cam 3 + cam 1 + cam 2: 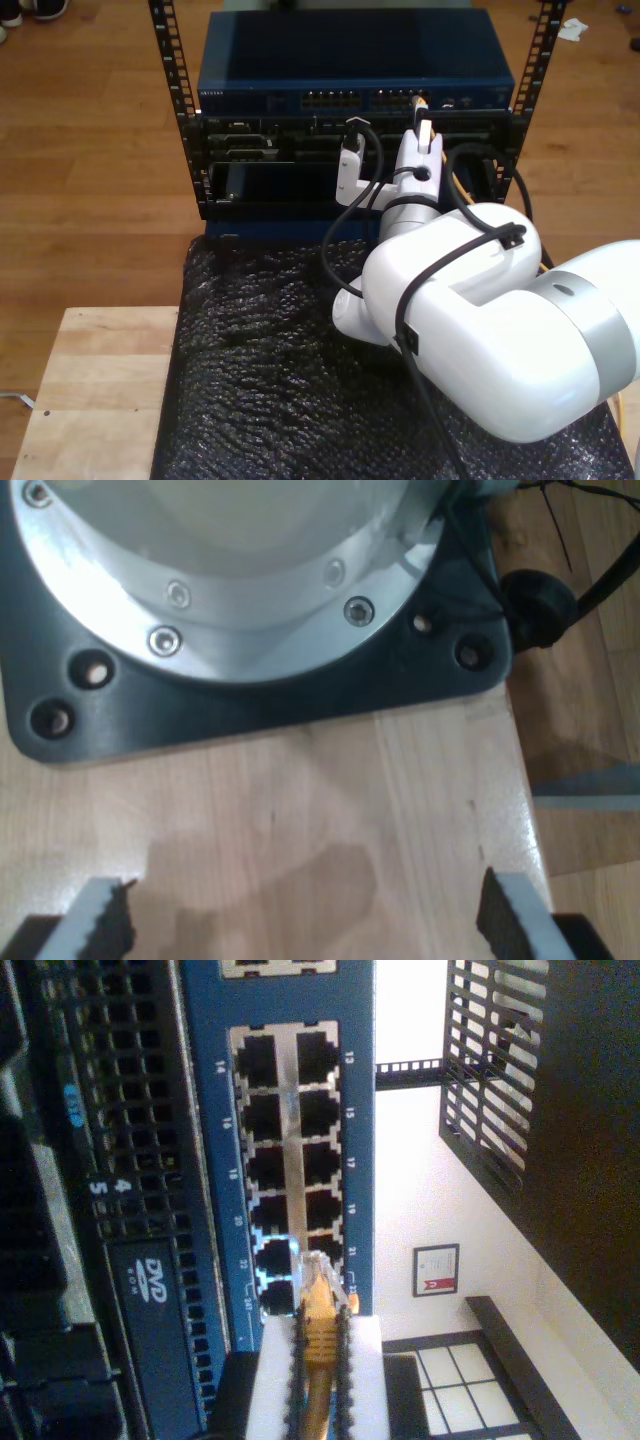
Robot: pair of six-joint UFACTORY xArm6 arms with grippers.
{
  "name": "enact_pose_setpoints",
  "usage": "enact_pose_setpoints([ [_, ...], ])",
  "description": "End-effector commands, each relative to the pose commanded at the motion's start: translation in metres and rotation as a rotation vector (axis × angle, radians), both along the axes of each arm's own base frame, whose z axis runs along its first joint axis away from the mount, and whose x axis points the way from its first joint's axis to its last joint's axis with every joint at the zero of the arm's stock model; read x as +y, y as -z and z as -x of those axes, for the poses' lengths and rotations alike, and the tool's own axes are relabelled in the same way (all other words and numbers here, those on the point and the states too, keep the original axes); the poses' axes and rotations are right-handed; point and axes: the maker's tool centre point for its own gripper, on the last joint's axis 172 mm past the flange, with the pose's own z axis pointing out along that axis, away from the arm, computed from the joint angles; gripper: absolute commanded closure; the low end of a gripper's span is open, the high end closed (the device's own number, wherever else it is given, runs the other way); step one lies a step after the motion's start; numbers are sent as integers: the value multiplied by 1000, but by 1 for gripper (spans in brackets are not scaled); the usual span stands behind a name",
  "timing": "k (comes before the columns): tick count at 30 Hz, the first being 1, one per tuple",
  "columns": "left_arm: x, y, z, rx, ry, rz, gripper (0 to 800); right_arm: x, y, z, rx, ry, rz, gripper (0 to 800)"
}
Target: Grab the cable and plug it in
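One cable (pixel 318 1312) tip at switch (pixel 215 1210) port.

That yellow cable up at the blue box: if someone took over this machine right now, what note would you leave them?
My second gripper is shut on the cable, its clear plug at the network switch, right by the bottom ports; whether it is seated I cannot tell.
My first gripper is open, holding nothing, over a wooden table near an arm base plate.
Done: cable grabbed, brought to the switch.
Left: push the plug home, release.
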Motion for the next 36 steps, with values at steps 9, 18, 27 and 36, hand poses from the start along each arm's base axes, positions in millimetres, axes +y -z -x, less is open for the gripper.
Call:
enact_pose_setpoints([
  [9,0,0,0,0,-2,0,0,2,3,4,7,8,-6,800],
  [18,0,0,0,0,-2,0,0,2,1,3,2,8,-8,800],
  [27,0,0,0,0,-2,0,0,-2,0,2,-1,14,-11,800],
  [36,0,0,0,0,0,0,0,-5,0,1,-2,18,-7,800],
])
